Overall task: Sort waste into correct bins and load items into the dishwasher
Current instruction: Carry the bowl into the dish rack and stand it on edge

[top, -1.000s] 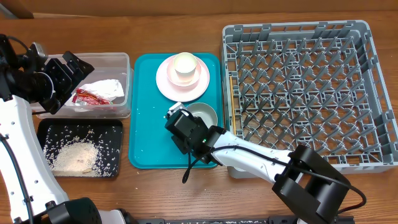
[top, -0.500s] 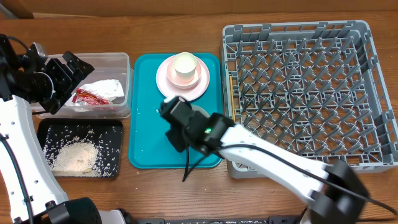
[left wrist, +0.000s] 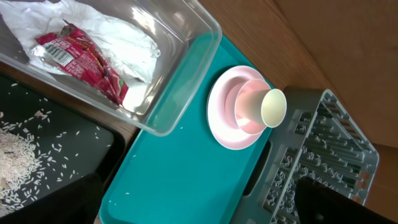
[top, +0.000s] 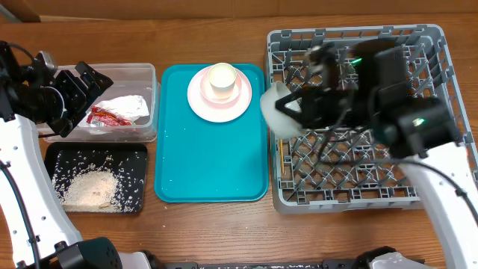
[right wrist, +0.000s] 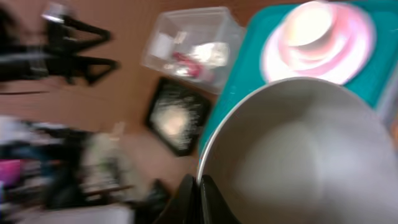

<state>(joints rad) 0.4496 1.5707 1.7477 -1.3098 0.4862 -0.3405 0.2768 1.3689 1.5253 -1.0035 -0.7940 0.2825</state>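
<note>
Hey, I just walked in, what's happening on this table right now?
The right gripper holds the grey-white bowl by its rim at the left edge of the dish rack. The left gripper hangs open over the clear tub, which holds the wrapper and napkin. The pink plate, pink bowl and cup sit stacked on the teal tray.

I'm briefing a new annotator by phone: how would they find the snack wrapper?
Left of the teal tray sits a clear plastic tub. Inside it the snack wrapper lies against a crumpled white napkin. It is the only red, printed thing there.
</note>
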